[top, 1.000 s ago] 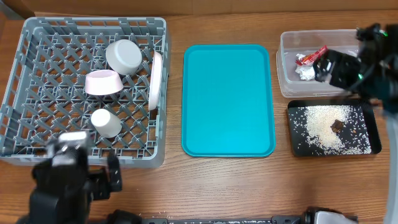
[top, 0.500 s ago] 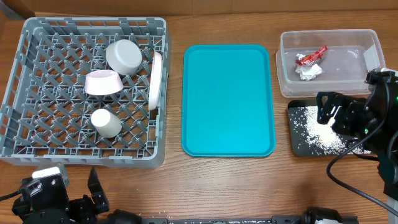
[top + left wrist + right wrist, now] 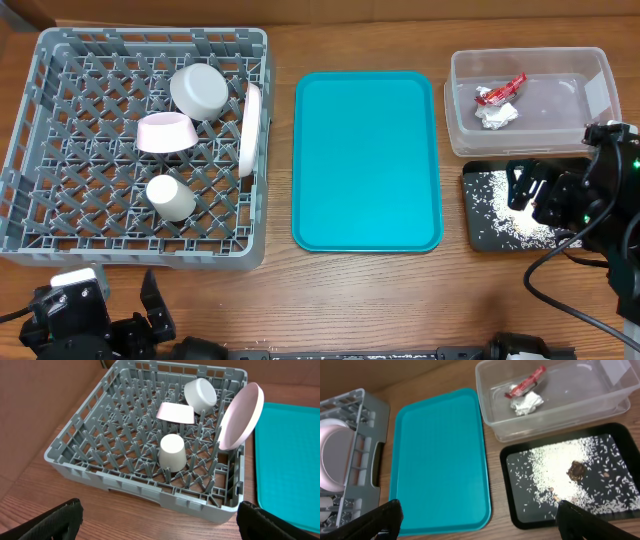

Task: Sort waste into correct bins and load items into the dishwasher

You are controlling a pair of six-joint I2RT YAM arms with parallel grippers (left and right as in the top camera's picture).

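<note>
While the plate (image 3: 250,128), bowls (image 3: 198,90) and cup (image 3: 170,198) sit in the rack (image 3: 150,38), wrapper (image 3: 500,90) and wad (image 3: 496,116) lie in the tub (image 3: 530,55), and rice (image 3: 555,467) and lump (image 3: 577,470) on the black tray (image 3: 480,235). Your right pincer (image 3: 480,520) hangs over that tray, jaws wide and empty. Your left pincer (image 3: 160,525), equally wide, hovers high by the rack's near edge, above the surface (image 3: 400,290).

Grey plastic rack (image 3: 125,460); clear plastic tub (image 3: 560,415)

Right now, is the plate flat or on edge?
On edge: the plate stands tilted among pegs at the dish rack's right side.
</note>
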